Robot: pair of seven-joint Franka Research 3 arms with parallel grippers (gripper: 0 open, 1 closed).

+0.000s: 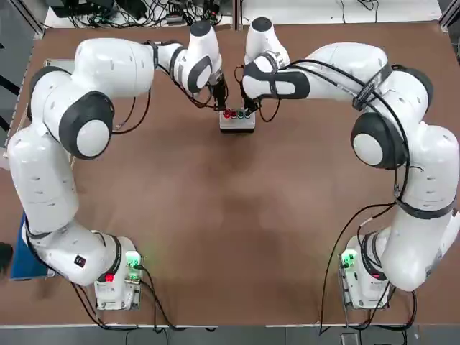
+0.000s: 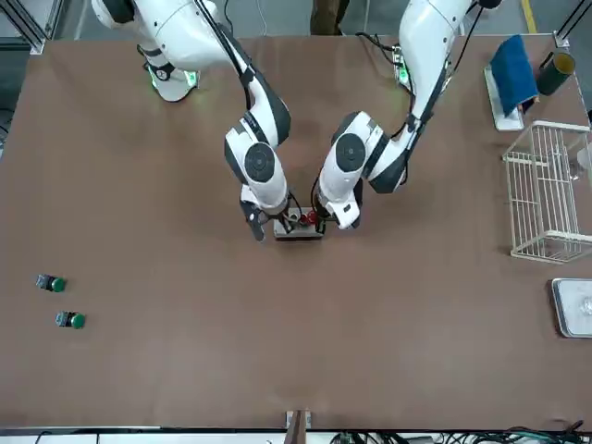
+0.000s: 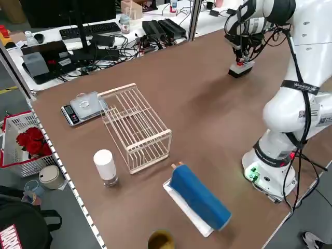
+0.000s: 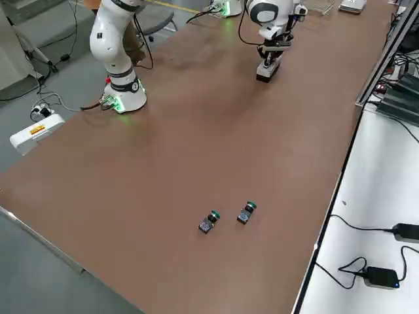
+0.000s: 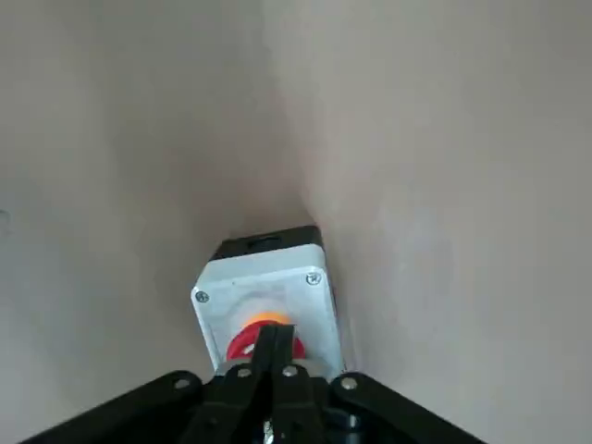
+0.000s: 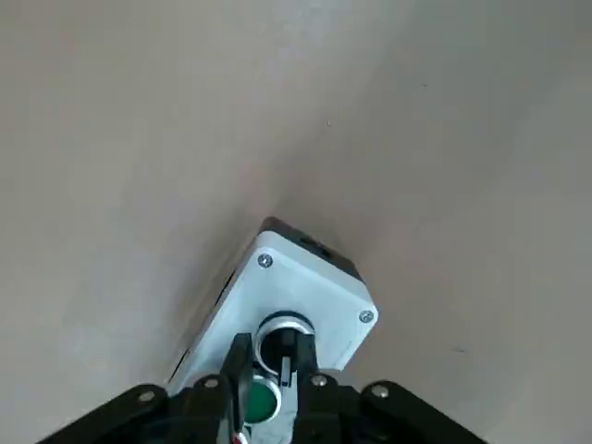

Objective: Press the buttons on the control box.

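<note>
My left gripper, fully closed and empty, sits over 1 red button; my right gripper, partly open, is above the control box.

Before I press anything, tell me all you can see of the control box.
The control box sits flat on the brown table, far from the arms' bases: a small light grey, plastic-looking case on a dark base, with corner screws. Its top row includes red buttons, one with an orange collar, plus green and black ones in metal rings. The shut left gripper is over the red end, the open right gripper over the other; contact is unclear.
</note>
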